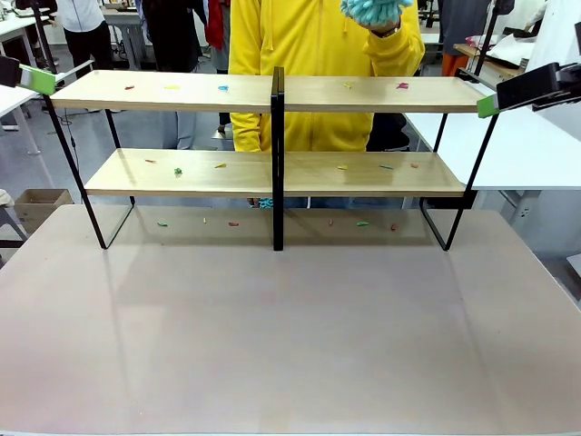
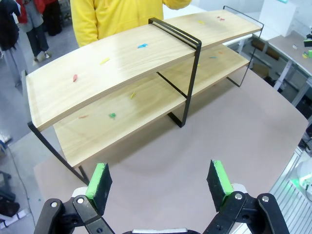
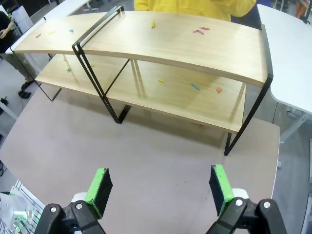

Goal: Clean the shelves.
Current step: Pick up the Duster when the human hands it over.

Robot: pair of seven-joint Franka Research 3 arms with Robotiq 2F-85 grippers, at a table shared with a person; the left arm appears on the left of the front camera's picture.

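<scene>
Two-tier shelves (image 1: pixel 363 173) stand across the far half of the beige counter (image 1: pixel 290 336). The left tool (image 2: pixel 160 178) and right tool (image 3: pixel 160 185) hover off either end, both with jaws spread wide and nothing held. A person in a yellow top (image 1: pixel 309 54) stands behind, raising a teal fluffy duster (image 1: pixel 372 11).

Hazards, as judged: the thin black frame looks light, so a sideways nudge from either tool could slide or tip the shelves. Sweeping could scatter the coloured scraps (image 1: pixel 223 88) onto the counter or floor. A reach over the top boards could meet the person's duster hand.

Count: four wooden boards, one central upright (image 1: pixel 278 154), two tools, one duster. Scraps: five on the top boards, six on the lower, about six on the counter beneath.
</scene>
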